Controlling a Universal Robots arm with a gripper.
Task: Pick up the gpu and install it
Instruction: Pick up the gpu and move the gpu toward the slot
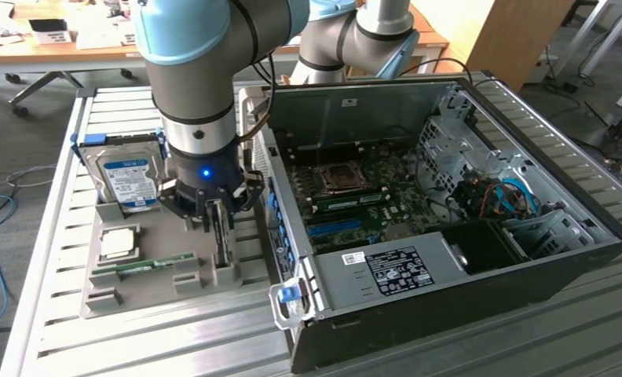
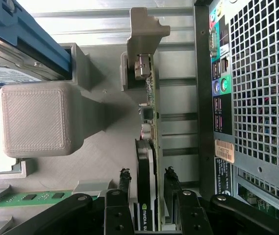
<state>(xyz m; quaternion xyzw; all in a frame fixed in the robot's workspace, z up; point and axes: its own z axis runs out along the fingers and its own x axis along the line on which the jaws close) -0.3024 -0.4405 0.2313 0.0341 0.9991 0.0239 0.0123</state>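
Observation:
The gpu (image 1: 223, 250) stands on edge in a slotted holder of the grey tray (image 1: 154, 297), beside the open computer case (image 1: 448, 196). My gripper (image 1: 220, 224) hangs straight down over the card. In the wrist view the gpu (image 2: 146, 147) shows edge-on, a dark fan body on a thin green-edged board, with its metal bracket end held by the grey holder (image 2: 141, 29). My gripper (image 2: 148, 178) straddles the card, one finger on each side with a narrow gap to it. It is open.
A silver hard drive (image 1: 128, 177) with a blue label stands upright at the tray's back. A CPU (image 1: 119, 243) and a green memory stick (image 1: 144, 267) lie on the tray. The case's perforated rear panel (image 2: 262, 88) is close beside the card. The motherboard (image 1: 358, 196) with blue slots lies inside.

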